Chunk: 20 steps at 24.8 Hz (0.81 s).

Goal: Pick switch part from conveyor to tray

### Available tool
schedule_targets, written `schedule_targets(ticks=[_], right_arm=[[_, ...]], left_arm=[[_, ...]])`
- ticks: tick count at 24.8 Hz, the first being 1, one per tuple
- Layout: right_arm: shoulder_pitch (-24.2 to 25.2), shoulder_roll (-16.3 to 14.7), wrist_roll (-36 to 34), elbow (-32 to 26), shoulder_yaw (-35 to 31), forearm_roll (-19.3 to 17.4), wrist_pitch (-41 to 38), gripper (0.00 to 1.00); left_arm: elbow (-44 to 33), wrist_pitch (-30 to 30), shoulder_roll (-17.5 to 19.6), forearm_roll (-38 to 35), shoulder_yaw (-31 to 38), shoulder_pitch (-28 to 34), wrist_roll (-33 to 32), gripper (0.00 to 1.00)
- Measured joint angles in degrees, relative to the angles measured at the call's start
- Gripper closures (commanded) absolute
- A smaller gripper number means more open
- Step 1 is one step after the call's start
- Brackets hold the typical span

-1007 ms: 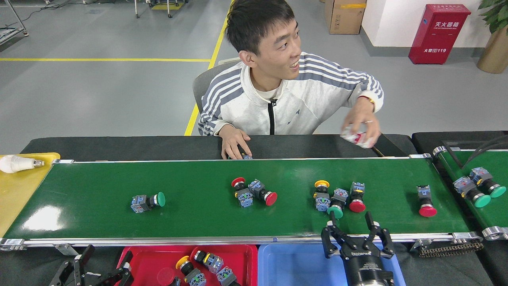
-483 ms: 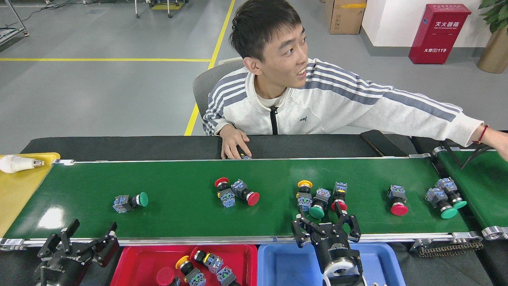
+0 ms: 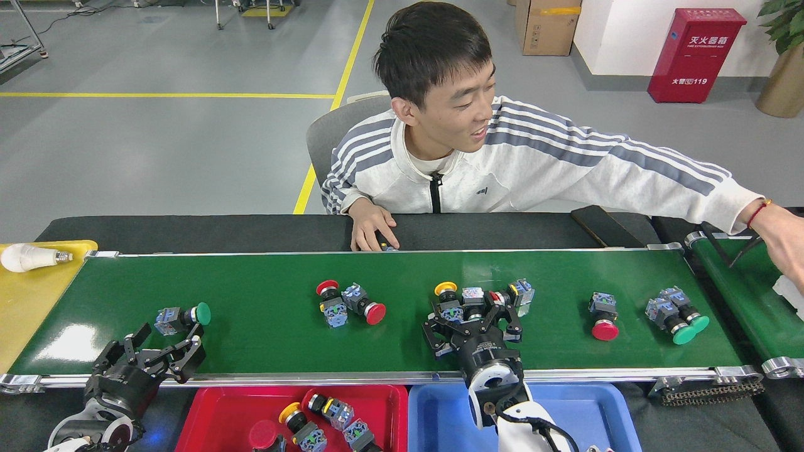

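R gripper [image 3: 472, 324] sits low over the conveyor [image 3: 264, 342], fingers spread apart around a cluster of switch parts. Just beyond its fingertips lies the grey-bodied part [image 3: 472, 296]; can't tell if the fingers touch it. Just off the gripper's L finger: yellow-capped switch [image 3: 447, 300], blue block toward the gripper. Off its R finger: a switch w/ blue-grey block and small red/yellow bits [image 3: 519, 292], lying tilted. All three bunch together, touching or nearly so.

Further to that gripper's R on the belt: red-capped switch [image 3: 603, 317], cap toward the near rail, then a pair of green-capped switches [image 3: 677, 311] side by side near the belt's end. To the gripper's L: two red-capped switches [image 3: 348, 304] touching each other.

L gripper [image 3: 152, 355] hovers at the near rail, fingers apart, nothing between them. Just past its fingertips, slightly R, lies a single green-capped switch [image 3: 182, 317], on its side, cap pointing R; not touching the gripper.

Below the R gripper, behind its wrist, blue tray [image 3: 440, 420]; beside it to the L, red tray [image 3: 220, 414] holding several switches.

Person [image 3: 465, 163] sits across the belt, one hand [image 3: 372, 227] resting at the far rail, other hand [image 3: 788, 248] out over the narrower belt [image 3: 754, 295]. Light bulb [image 3: 31, 257] lies on yellow surface [image 3: 25, 301], well L of the L gripper.
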Motion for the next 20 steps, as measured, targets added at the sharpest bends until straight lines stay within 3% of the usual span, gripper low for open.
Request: schedule_targets(ticks=[3,4,9,15,16,17,18,19,20], right_arm=[[-0.28,0.0,0.97,0.15,1.02,0.02,0.32,0.73],[-0.59,0.0,1.44,0.16,1.67,0.01,0.12,0.79],[-0.79,-0.01,2.38,-0.6,2.86,0.01,-1.4,0.84],[3.12,-0.09,2.71,-13.99,8.78,0.05,-6.55,0.83],[4.57,-0.14,3.17,-16.9,10.86,0.11,-7.52,0.76],[5.74,-0.18,3.49,-19.34,13.28,0.19,-8.17,0.5],[6.65,-0.25,3.61,-21.14,16.11,0.29,-8.69,0.11],[6.97,-0.26,3.84,-22.02,18.88,0.45,-8.86,0.0],[7.18,-0.26,4.02,-22.43,21.41,0.65,-8.95,0.0]], left_arm=[[1.48,0.18,0.18,0.0,0.0,-1.49,-0.03,0.0],[1.88,0.21,0.18,0.0,0.0,-1.91,-0.03,0.0],[3.59,1.59,0.18,0.0,0.0,-3.02,-0.04,0.05],[3.6,3.44,0.22,0.62,-0.56,-2.5,-0.09,0.51],[2.16,2.32,0.18,1.45,-0.67,-1.67,-0.1,0.52],[-0.19,0.91,0.12,2.45,-0.79,-0.47,-0.1,0.52],[-3.48,-0.88,0.13,3.51,-0.87,1.37,-0.1,0.51],[-7.39,-3.28,0.13,4.69,-0.9,4.0,-0.1,0.49],[-12.05,-6.08,0.1,5.92,-1.03,7.29,-0.1,0.44]])
